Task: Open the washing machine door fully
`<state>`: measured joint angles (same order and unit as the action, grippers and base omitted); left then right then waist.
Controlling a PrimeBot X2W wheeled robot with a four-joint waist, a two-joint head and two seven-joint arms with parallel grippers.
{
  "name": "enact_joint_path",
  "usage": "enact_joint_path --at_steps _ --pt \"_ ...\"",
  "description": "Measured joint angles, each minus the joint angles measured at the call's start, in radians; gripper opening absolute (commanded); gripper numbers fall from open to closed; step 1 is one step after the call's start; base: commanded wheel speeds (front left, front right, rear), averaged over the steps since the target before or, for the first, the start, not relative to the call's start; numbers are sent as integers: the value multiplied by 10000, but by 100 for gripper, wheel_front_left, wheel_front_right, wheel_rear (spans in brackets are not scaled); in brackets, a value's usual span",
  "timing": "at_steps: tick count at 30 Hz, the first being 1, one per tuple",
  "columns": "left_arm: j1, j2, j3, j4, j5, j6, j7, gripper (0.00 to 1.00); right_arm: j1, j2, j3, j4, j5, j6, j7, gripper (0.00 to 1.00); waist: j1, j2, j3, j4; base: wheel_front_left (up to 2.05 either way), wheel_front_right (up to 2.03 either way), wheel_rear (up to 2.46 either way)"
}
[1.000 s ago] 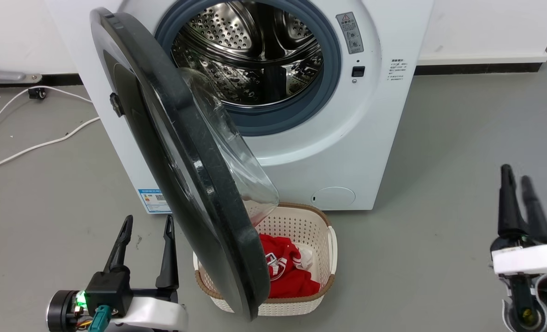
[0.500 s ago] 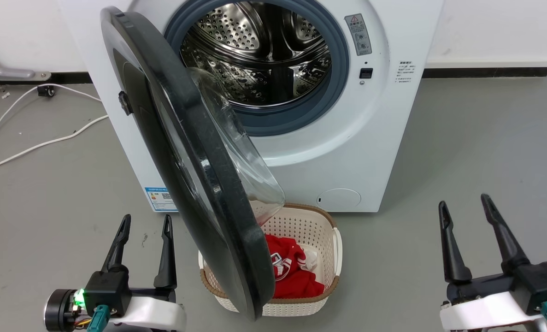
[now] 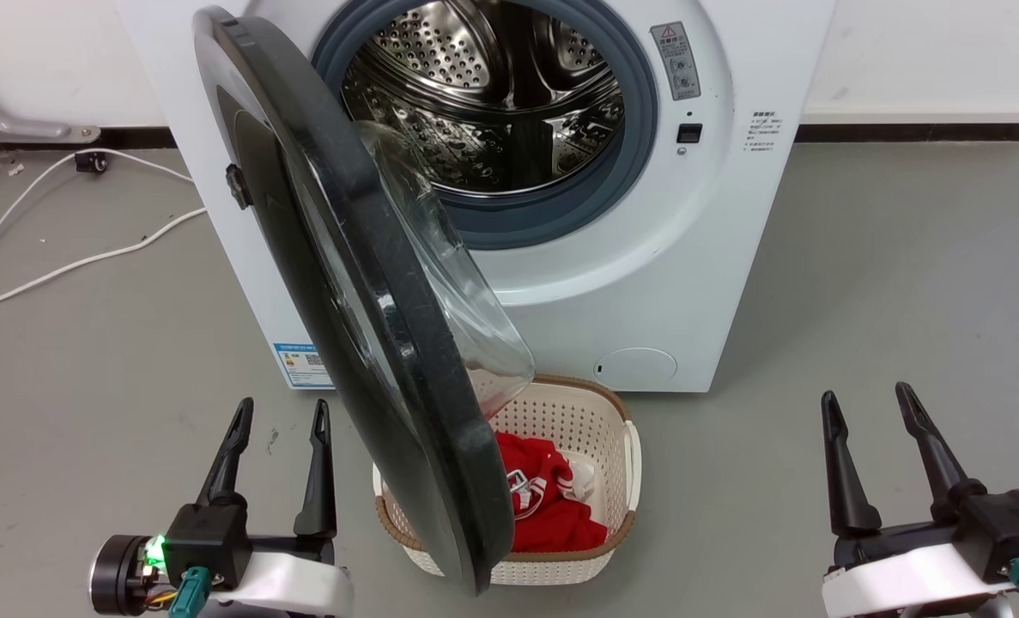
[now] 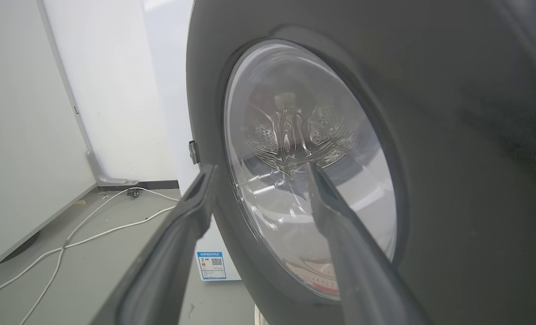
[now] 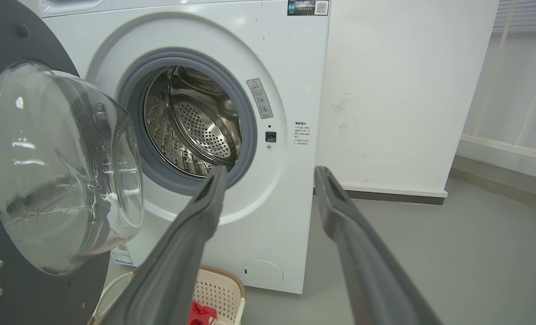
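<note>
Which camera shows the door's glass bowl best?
Right wrist view: the bowl bulges toward it, nearly whole. Head view catches it side-on past the door rim. Left wrist view sees its outer face, from the door's front.

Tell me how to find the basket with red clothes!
Find the big white washing machine; its round black door hangs open. On the grey floor in front of it, partly hidden by the door's lower edge, sits the laundry basket. Nothing else there is cream, full of little holes, brown-rimmed, with red clothes inside.
</note>
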<state>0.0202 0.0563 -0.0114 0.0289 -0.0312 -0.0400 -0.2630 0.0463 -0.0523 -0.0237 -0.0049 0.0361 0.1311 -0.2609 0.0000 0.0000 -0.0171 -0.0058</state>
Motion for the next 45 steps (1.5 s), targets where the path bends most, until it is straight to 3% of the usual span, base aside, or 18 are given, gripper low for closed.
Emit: enact_joint_path --at_steps 1,2,4,5,14,26,33,39,45 --pt "-3 0 -8 -2 0 -12 0 100 -10 0 2 25 10 0 0 100 0 0 9 -3 0 0 0" --pt "-4 -2 -10 -6 0 -13 0 89 -18 0 8 44 17 0 0 100 0 0 15 -8 0 0 0" --pt "-5 -2 -10 -10 0 -33 0 4 -22 2 21 82 61 0 -13 100 0 0 24 -16 0 0 0" --pt "-5 -2 -12 -10 0 -36 0 0 -23 2 21 98 73 0 -13 100 0 0 30 -18 0 0 0" --pt "-168 -4 148 -871 52 81 0 0 -26 2 42 153 267 0 -13 100 0 0 49 -14 0 0 0" --pt "-1132 73 -21 -5156 529 278 -2 0 -55 6 58 167 454 0 -19 100 1 0 112 -1 0 0 0" --pt "-1475 232 -1710 -6255 520 -244 -4 0 -77 6 67 230 539 0 -19 100 1 0 152 -60 0 0 0" --pt "-1025 259 -3528 -5453 86 -675 -2 0 -84 8 54 345 633 0 -21 100 1 0 140 -99 0 0 0" --pt "-137 734 -4997 -3891 -347 -834 0 0 -81 8 21 420 713 0 -21 100 1 0 165 -64 0 0 0"
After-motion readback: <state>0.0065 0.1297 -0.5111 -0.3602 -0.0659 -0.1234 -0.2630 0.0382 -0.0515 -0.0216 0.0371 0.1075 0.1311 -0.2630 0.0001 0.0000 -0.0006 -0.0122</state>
